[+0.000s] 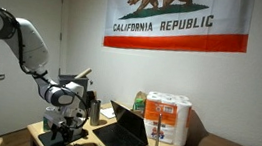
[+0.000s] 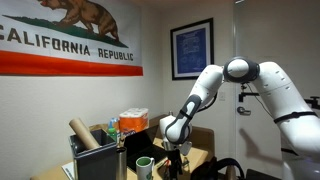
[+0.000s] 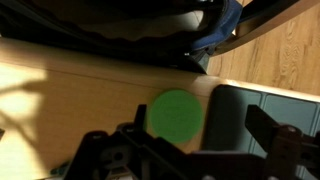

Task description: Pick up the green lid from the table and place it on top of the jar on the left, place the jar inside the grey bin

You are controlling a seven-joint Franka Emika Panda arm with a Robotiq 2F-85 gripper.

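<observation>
The pale wooden counter [image 3: 60,90] is carrying the green lid [image 3: 175,115]. The hand [image 3: 198,140] is hovering open above it, and may be risking an off-centre pinch that flips the thin disc.

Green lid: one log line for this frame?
phase: pre-grasp | hand: open, above green lid | green lid: flat on table, not held

Legend: my claw [image 3: 198,138] was black. At its 12 o'clock, the green lid [image 3: 175,115] was plain bright green, on a pale wood-grain table [image 3: 60,90]. At 3 o'clock, the grey bin [image 3: 286,101] was dull blue-grey.
</observation>
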